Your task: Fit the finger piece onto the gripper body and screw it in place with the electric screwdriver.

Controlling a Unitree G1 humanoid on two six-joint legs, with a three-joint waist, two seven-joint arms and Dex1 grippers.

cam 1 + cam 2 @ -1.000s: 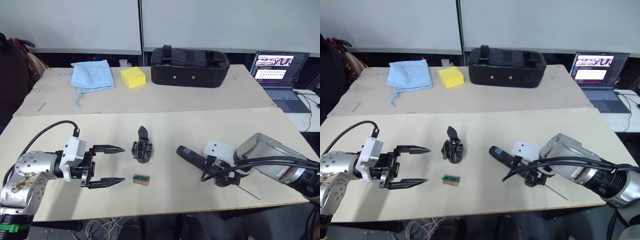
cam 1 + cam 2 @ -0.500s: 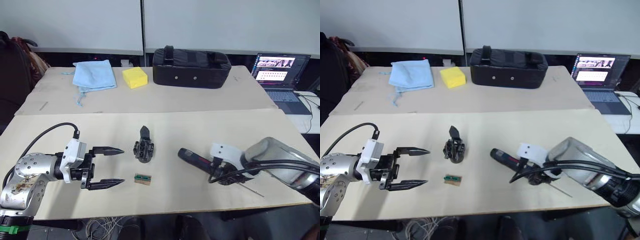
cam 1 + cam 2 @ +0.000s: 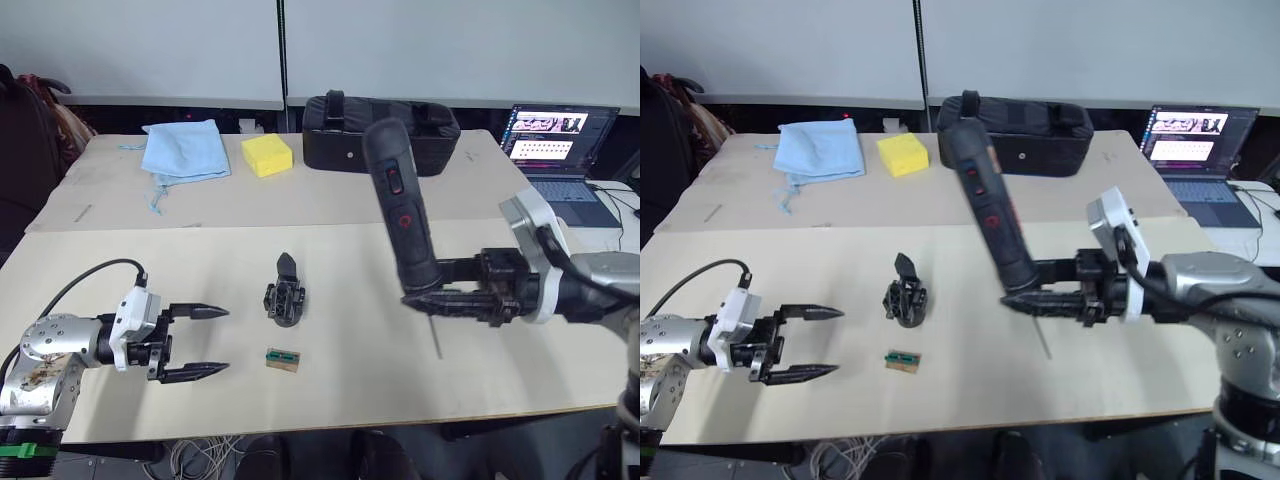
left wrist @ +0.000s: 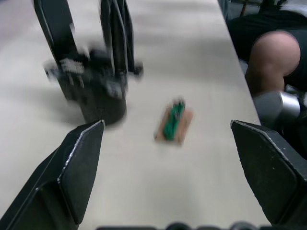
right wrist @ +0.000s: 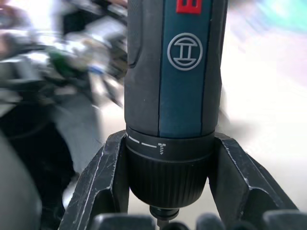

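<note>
— Screwdriver (image 3: pixel 401 215) was where?
— Pinched near its bit end in the right claw (image 3: pixel 432 293), raised above the surface (image 3: pixel 330 370), bit downward, at 3 o'clock from the gripper body (image 3: pixel 286 301). The finger piece (image 3: pixel 286 265) sat at the body's 12 o'clock edge.
— And the left claw (image 3: pixel 212 341)?
— Spread wide, holding nothing, at 9 o'clock.
— Risk?
— With the body unbraced, the bit's push could probably skid it or knock the finger piece loose.

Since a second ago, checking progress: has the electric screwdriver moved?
Yes. The electric screwdriver rose off the table, now upright in the right tool, overlapping the black case.
</note>
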